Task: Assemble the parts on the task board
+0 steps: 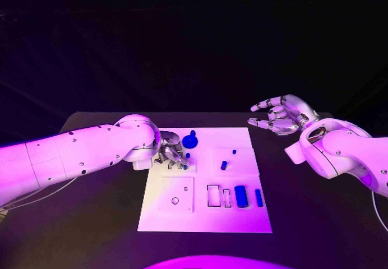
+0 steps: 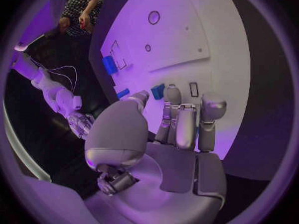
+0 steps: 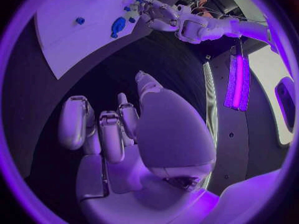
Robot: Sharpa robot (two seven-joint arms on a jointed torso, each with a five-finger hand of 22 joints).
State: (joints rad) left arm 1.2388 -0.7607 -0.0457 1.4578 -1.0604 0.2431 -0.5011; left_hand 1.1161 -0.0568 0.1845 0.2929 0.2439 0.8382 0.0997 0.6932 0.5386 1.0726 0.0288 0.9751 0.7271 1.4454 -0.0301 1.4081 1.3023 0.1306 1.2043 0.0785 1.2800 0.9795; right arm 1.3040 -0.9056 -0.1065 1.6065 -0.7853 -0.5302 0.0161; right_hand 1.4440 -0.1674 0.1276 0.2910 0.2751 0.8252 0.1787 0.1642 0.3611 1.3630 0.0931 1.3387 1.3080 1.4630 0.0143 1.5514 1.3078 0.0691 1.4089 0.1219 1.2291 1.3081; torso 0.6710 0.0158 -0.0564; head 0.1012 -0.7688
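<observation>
**Left hand at the board's upper-left parts; right hand idle**

My left hand [image 1: 170,152] sits over the upper-left edge of the board [image 1: 206,221], fingers curled down among small blue parts beside the round knob [image 1: 190,140]. I cannot tell whether they are clamped on one. My right hand [image 1: 279,115] hovers off the board's far right corner, fingers apart, holding nothing.

Step in hand, as I judge it: picking or seating a small part at that corner. The next move calls for a confirmed pinch, then alignment over a slot.

The left wrist view shows a blue part [image 2: 158,90] just beyond my fingertips [image 2: 172,93]. Both that view and the head view show the cylinder [image 1: 241,196] and bar [image 1: 259,197] in the lower row.
</observation>
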